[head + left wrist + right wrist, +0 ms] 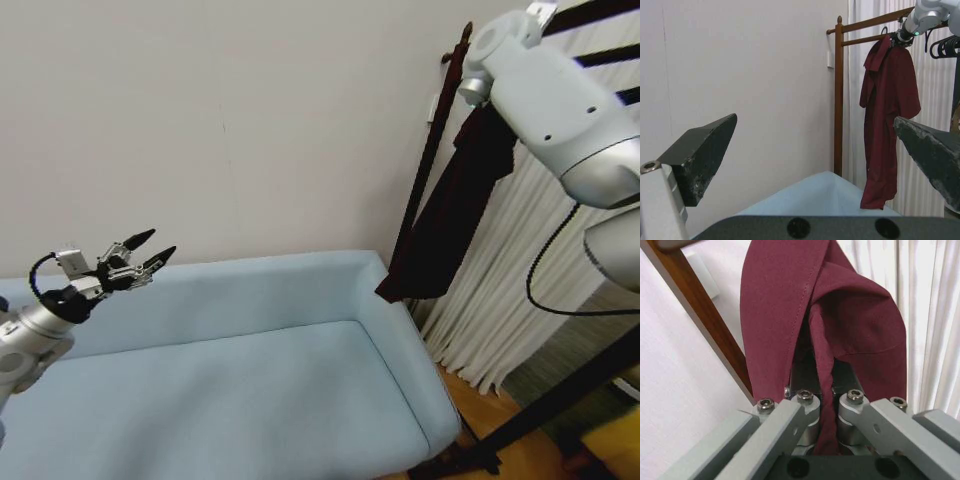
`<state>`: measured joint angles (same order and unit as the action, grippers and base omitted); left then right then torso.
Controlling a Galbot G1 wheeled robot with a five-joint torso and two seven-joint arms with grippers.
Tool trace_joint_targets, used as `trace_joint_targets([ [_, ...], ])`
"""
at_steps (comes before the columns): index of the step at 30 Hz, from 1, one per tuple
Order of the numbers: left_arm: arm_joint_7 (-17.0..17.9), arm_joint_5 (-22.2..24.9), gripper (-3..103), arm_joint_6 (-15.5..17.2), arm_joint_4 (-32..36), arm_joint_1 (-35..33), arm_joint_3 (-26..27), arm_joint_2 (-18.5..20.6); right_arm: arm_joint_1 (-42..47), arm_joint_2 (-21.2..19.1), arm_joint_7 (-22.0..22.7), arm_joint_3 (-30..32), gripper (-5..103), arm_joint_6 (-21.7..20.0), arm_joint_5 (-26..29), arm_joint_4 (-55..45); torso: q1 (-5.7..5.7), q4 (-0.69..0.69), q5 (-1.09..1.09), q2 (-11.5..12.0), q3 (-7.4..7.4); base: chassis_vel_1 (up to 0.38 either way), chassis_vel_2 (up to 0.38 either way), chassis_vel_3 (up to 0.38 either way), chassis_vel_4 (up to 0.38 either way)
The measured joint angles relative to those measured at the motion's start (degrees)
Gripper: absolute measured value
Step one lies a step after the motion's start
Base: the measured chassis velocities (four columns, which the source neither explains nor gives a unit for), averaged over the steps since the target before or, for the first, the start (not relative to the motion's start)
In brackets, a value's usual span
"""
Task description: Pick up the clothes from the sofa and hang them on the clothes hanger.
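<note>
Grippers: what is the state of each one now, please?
Left gripper: open, holding nothing.
Right gripper: closed on the red shirt.

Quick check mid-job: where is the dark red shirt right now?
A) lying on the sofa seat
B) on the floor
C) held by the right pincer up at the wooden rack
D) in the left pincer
C: the dark red shirt hangs beside the wooden rack, its top fabric pinched in the right pincer, while the left pincer is open and empty over the sofa.
</note>
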<state>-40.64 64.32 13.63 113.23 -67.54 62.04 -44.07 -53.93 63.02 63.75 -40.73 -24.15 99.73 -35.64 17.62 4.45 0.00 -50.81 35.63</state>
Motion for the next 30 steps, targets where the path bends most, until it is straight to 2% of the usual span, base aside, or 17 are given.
trace_joint_targets([
  [20,-1.47,-0.67,100,-0.02,0.54,-0.77,0.08,-0.82,2.84,-2.3,2.08,1.68,2,0.71,1.06,-5.26,0.0,0.01,0.0,0.0,0.0,0.0,0.0,0.0,0.0],
  [29,-1.73,-0.35,100,-0.08,0.6,-0.74,0.42,-0.87,2.93,-3.39,1.18,0.93,-1,-0.09,1.27,-6.77,0.0,0.01,0.0,0.0,0.0,0.0,0.0,0.0,0.0],
  [30,-1.74,-0.33,100,-0.09,0.6,-0.7,0.42,-0.92,2.89,-3.84,0.82,0.41,4,-0.28,1.28,-7.46,0.0,0.02,0.0,0.0,0.0,0.0,0.0,0.0,0.0],
])
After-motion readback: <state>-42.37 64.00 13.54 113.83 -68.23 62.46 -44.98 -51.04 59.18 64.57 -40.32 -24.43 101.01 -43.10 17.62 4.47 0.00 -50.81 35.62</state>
